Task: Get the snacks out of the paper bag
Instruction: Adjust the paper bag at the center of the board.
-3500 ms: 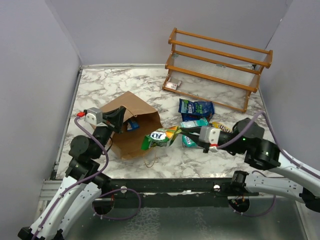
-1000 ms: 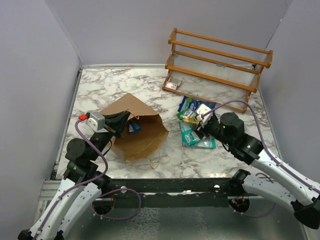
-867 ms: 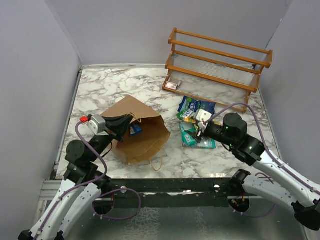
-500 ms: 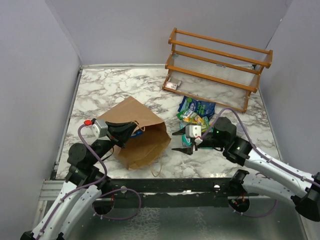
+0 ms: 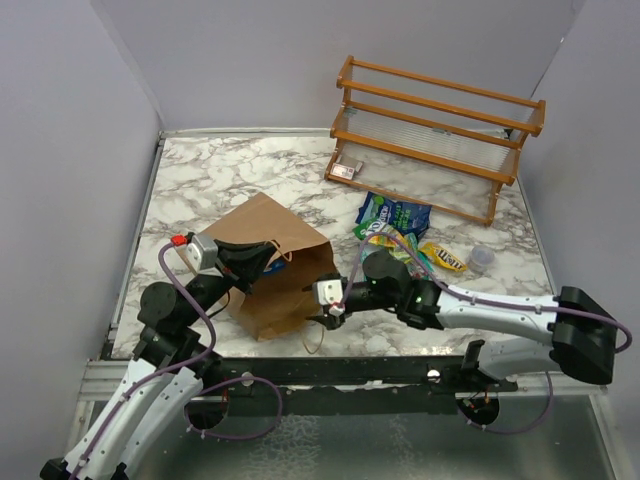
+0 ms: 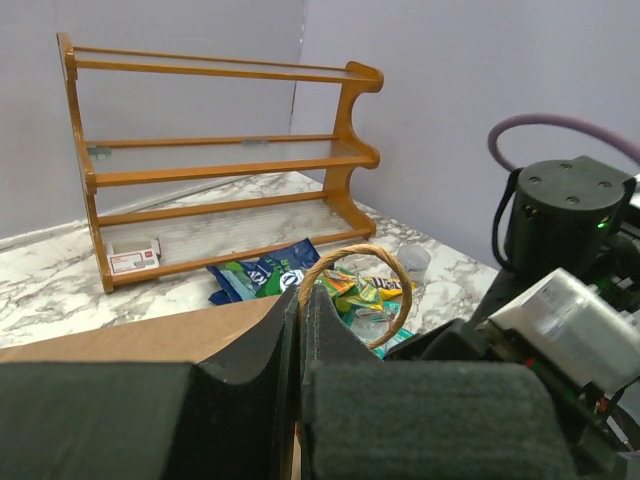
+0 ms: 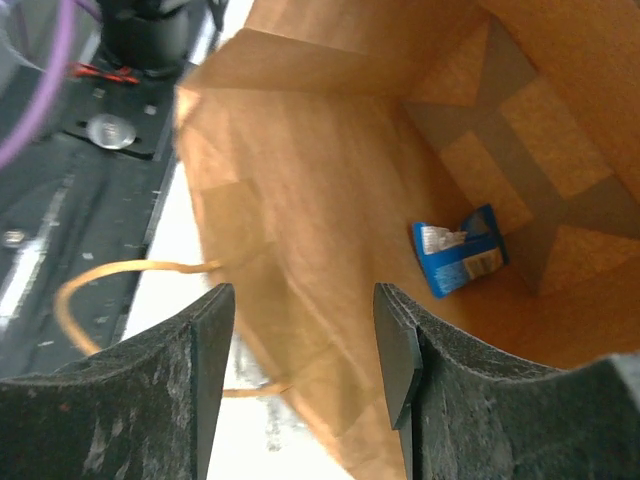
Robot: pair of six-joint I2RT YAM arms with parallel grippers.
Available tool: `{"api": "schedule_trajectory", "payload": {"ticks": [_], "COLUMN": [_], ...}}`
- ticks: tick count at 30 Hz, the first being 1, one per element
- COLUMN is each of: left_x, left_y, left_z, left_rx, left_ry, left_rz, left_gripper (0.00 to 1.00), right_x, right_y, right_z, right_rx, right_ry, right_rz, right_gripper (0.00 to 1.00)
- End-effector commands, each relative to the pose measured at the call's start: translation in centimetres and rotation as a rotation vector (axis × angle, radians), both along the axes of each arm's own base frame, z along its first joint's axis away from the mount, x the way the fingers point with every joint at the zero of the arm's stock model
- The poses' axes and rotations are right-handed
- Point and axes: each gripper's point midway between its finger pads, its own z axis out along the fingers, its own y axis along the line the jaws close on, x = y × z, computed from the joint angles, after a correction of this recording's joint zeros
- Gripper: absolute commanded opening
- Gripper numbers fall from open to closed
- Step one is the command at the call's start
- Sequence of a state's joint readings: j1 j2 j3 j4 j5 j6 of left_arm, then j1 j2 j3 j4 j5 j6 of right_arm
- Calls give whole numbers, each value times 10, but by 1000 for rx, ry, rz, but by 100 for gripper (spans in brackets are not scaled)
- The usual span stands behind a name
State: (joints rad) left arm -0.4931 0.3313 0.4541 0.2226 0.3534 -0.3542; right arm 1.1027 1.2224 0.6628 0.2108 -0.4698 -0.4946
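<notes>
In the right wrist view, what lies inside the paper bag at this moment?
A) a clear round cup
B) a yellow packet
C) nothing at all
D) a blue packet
D: the right wrist view shows one blue packet lying deep inside the paper bag, ahead of the open right gripper.

One paper bag (image 5: pixel 270 275), one blue packet (image 7: pixel 458 250) inside it, at least three packets (image 5: pixel 395 213) centre right, one rack (image 5: pixel 440 130), one box (image 5: pixel 346 171), one cup (image 5: pixel 481 260).
</notes>
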Motion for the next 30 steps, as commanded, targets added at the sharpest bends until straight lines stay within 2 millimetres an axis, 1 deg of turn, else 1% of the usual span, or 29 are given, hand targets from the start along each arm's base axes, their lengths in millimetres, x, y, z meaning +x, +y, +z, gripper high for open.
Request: {"api": "schedule_trajectory", "payload": {"ticks": [1, 4, 6, 11, 13, 16, 19, 21, 24, 27, 30], "left_x": [-10, -11, -10, -11, -12, -13, -15, -16, -18, -19, -19], "left_y": [0, 2, 2, 0, -1, 0, 1, 1, 1, 2, 2], "left_z": [25, 27, 28, 28, 27, 28, 30, 31, 34, 37, 40], "left_rx": [-39, -45, -40, -20, -14, -15, -24, -29, -34, -35, -31], "left_ry": [-61, -77, -82, -90, -95, -102, -104, -106, -110, -116, -126], "left_rz": [-25, -21, -17, -30, -35, -34, -34, -35, -41, -41, -40], "left_gripper": [0, 0, 0, 0, 0, 0, 0, 0, 0, 0, 0], "right_x": [41, 56, 64, 69, 71, 78, 89, 90, 94, 95, 106], "right_y": [27, 39, 47, 60, 64, 62, 60, 62, 70, 79, 86], "right_z": [11, -5, -7, -9, -15, -26, -31, -35, -37, -45, -57], "right_rx": [25, -22, -17, -18, -41, -80, -91, -92, -72, -80, -117], "right_ry": [-191, -238, -261, -274, -284, -303, -319, -319, -310, -300, -300], "right_rz": [-92, -109, -126, -112, -101, -123, -180, -182, -191, -172, -206], "right_gripper": [59, 60, 61, 62, 62, 62, 62, 62, 63, 64, 64]}}
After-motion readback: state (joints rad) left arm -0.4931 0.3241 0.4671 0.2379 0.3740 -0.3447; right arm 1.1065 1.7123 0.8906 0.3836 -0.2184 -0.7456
